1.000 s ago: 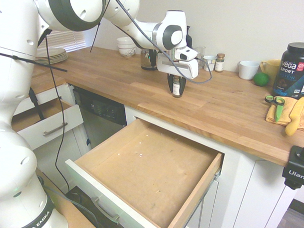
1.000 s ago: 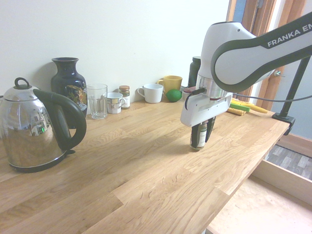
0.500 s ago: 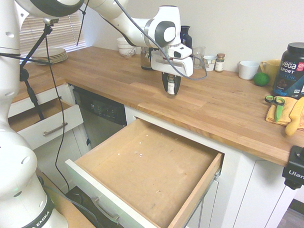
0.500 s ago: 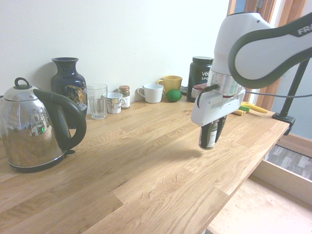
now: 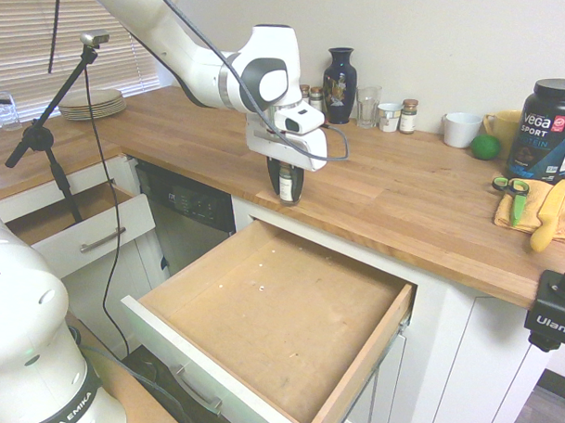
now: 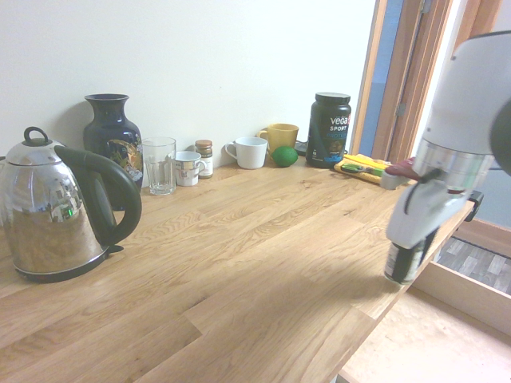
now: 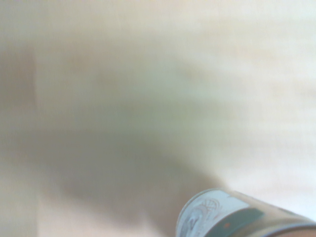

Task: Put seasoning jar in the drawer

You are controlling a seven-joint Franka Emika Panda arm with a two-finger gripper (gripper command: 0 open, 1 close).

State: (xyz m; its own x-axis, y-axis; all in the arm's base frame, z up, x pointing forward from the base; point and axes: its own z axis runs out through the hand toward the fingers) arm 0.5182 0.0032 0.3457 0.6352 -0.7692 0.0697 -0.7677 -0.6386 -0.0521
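Observation:
The seasoning jar (image 5: 286, 182), a small clear jar with a pale label, hangs upright in my gripper (image 5: 287, 186), which is shut on it. It sits just above the front edge of the wooden counter (image 5: 384, 199), just behind the open drawer (image 5: 267, 314). From the other side, the seasoning jar (image 6: 403, 262) and gripper (image 6: 407, 259) are at the counter's edge. A blurred seasoning jar (image 7: 237, 217) shows in the wrist view. The drawer is wide, white-fronted, with a bare light-brown bottom.
A smaller white drawer (image 5: 84, 232) stands open at the left. Along the back wall are a kettle (image 6: 56, 207), vase (image 6: 112, 136), glass (image 6: 160, 165), small jars, mugs and a black tub (image 5: 544, 128). Scissors and a yellow cloth (image 5: 533, 207) lie at the right.
My gripper has carried the jar from mid-counter toward the counter's front edge, and it now hangs over the counter just behind the open drawer.

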